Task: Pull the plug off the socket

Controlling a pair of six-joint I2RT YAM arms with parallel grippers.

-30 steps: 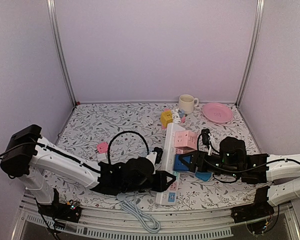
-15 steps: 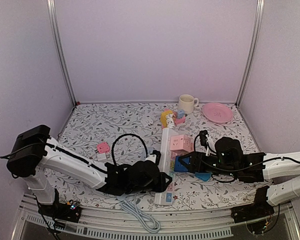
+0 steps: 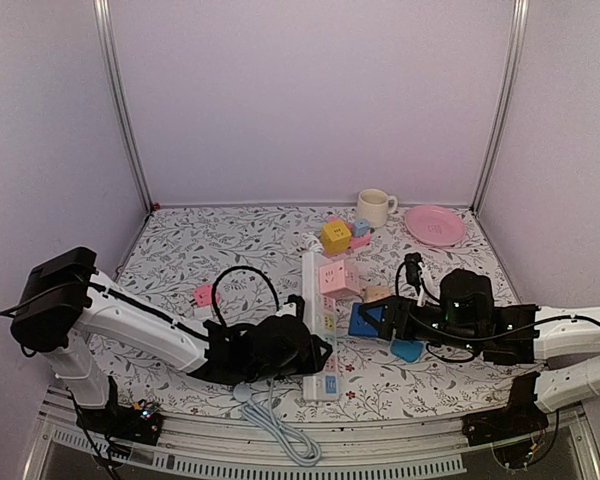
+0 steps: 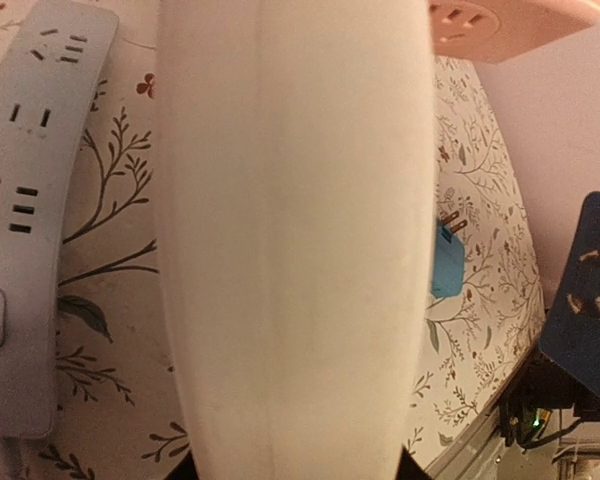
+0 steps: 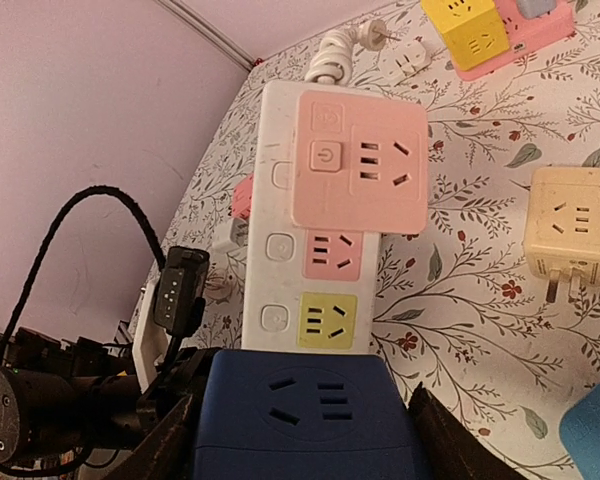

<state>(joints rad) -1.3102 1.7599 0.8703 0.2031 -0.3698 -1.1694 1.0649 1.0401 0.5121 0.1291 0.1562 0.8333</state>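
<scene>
A white power strip (image 3: 320, 320) is held lengthwise above the table with a pink cube plug (image 3: 338, 277) seated on its far end. My left gripper (image 3: 313, 357) is shut on the strip's near part. In the left wrist view the strip (image 4: 290, 230) fills the middle, and the gripper (image 4: 295, 466) shows only as dark finger edges at the bottom. My right gripper (image 3: 376, 321) is shut on a dark blue cube plug (image 3: 365, 320), held just right of the strip and apart from it. In the right wrist view the blue plug (image 5: 305, 420) sits in the gripper (image 5: 308, 445), with the strip's yellow socket (image 5: 328, 320) bare beyond it.
A cream cube adapter (image 5: 570, 225) and a light blue plug (image 3: 408, 350) lie right of the strip. A second white strip (image 4: 30, 200) and a pink plug lie left. Yellow cube (image 3: 334, 236), mug (image 3: 375, 207) and pink plate (image 3: 435, 225) stand at the back.
My left gripper has moved the white strip leftwards. The blue cube plug stayed in my right gripper and now stands apart from the strip.
</scene>
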